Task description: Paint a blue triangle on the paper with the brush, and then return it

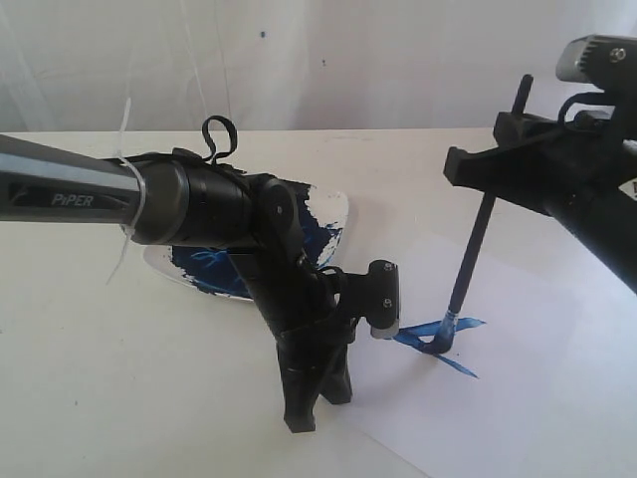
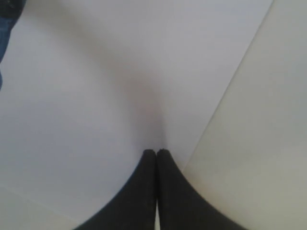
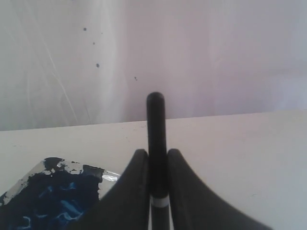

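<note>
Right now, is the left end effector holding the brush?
No, the brush is clamped between the jaws of the right end effector, while the left end effector is shut on nothing.

Paper (image 1: 518, 398) looks thin and smooth with a faint sheen, bit glossier than the matt white table (image 1: 80, 378). Blue triangle (image 1: 438, 334) is streaky, uneven paint that looks wet. The brush (image 1: 476, 249) has a smooth, satin black handle. The dish (image 1: 333, 207) is glossy white where it's bare, otherwise caked in thick dark blue smears. The left arm tube (image 1: 70, 179) looks like grey brushed metal with a white plastic zip tie (image 1: 127, 214) round it. Left gripper (image 1: 318, 408) and right gripper (image 3: 157, 153) both look like matt black plastic.
</note>
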### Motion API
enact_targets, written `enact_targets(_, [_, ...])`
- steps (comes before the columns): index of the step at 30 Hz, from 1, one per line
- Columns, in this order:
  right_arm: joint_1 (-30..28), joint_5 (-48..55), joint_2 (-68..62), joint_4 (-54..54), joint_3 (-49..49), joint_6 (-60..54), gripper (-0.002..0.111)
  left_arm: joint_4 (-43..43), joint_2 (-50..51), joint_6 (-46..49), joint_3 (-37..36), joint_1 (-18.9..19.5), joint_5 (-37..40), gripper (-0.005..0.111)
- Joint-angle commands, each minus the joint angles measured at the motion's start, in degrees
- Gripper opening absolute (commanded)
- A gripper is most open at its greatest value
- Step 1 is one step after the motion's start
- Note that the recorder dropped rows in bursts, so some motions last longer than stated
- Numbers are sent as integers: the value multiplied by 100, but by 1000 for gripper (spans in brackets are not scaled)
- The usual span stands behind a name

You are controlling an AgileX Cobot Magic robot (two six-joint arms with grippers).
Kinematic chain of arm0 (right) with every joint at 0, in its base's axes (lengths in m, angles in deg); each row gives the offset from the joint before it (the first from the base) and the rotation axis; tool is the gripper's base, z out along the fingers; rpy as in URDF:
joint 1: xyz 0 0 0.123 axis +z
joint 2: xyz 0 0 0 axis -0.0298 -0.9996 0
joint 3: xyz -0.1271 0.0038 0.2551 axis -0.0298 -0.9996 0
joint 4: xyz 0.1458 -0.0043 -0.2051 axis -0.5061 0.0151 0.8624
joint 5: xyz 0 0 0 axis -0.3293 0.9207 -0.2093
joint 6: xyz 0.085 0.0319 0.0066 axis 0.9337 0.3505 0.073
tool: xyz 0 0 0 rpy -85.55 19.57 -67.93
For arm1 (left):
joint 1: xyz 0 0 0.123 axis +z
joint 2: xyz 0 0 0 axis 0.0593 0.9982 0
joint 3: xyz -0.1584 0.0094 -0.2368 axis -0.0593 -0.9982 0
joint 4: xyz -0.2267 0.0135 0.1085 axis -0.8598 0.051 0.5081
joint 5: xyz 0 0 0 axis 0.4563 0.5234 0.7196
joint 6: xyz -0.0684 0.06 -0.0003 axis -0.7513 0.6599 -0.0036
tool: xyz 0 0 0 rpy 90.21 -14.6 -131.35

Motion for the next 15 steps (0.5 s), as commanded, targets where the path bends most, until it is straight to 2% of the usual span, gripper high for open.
enact_targets(1, [5, 112, 138, -645, 11, -712, 0, -83, 19, -8, 2, -36, 83, 0])
enact_targets(15, [5, 81, 655, -2368, 11, -2556, 0, -83, 19, -8, 2, -36, 83, 0])
